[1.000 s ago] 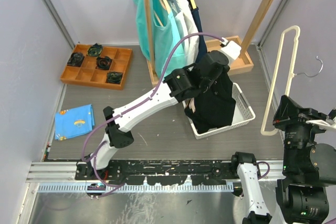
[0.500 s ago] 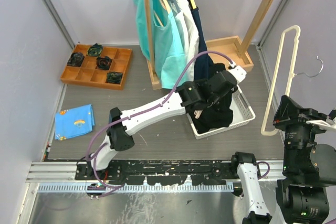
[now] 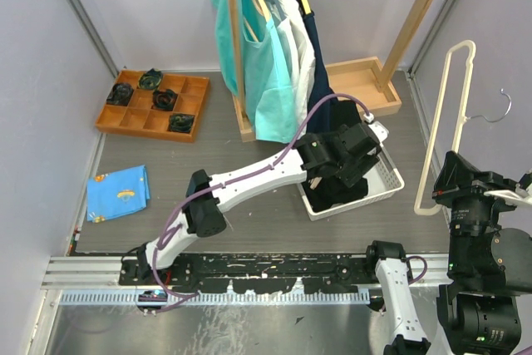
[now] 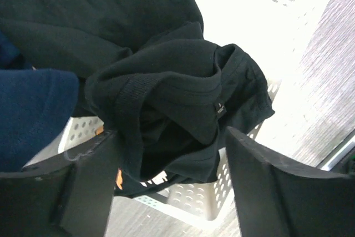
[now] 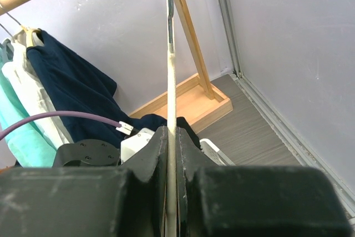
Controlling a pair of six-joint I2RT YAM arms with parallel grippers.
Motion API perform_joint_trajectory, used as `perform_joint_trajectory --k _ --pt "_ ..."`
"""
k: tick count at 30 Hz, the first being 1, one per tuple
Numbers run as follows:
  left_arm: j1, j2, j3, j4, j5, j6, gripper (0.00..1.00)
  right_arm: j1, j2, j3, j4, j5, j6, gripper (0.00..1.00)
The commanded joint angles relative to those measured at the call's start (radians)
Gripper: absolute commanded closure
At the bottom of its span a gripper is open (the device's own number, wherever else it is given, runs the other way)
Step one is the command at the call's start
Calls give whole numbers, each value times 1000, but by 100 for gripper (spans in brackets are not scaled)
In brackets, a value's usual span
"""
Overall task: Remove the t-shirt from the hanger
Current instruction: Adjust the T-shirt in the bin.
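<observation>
**Shirt lowered into the basket, hanger held clear**

A second ago the left arm carried the black shirt (image 4: 166, 81) draped above the white basket (image 3: 388, 174). Half a second ago it hung lower, and now the arm has dipped to the basket and the shirt lies bunched inside, off the hanger (image 5: 171, 81). The left gripper (image 4: 171, 137) is spread wide. Its fingers (image 4: 91, 184) stand on either side of the crumpled collar and do not pinch it. The right arm and hanger have not shifted. The right gripper (image 5: 172, 137) is pressed together on the hanger's pale bar, holding it bare and upright at the right of the table, well apart from the basket.

The basket sits just in front of the wooden rack (image 3: 237, 47), and the shirt fills most of it. A fold of navy cloth (image 4: 33, 109) shows at the left of the left wrist view.

At the far left, a wooden tray (image 3: 193, 87) divided into compartments holds dark rolled bundles (image 3: 165, 99) in four of them. A blue cloth (image 3: 118, 193) lies flat on the table nearer the arms. Teal, white and navy garments (image 3: 274, 47) hang from the rack.
</observation>
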Motion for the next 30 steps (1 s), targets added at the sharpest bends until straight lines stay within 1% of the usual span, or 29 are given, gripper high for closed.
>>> perform_joint_trajectory --k 1,3,6,10,14,18,22,26,30 --pt "24 -1 69 1 13 -30 15 4 20 20 55 -11 -4 100" --pt "38 2 77 19 13 -41 9 4 16 21 50 -18 -1 99" --pt "60 12 90 43 19 -64 5 6 14 27 33 -26 0 99" --pt "96 38 111 96 70 -106 3 8 15 42 11 -33 -1 100" --pt "134 81 142 110 121 -147 2 12 24 63 -2 -40 -3 100" --pt "164 112 152 113 126 -159 1 12 30 75 -11 -50 -3 99" --pt "198 129 157 81 101 -194 0 14 28 81 -14 -52 -2 99" --pt "220 134 159 44 36 -198 2 13 27 80 -16 -52 -1 99" --pt "238 141 162 25 6 -206 2 15 27 80 -15 -52 -1 99"
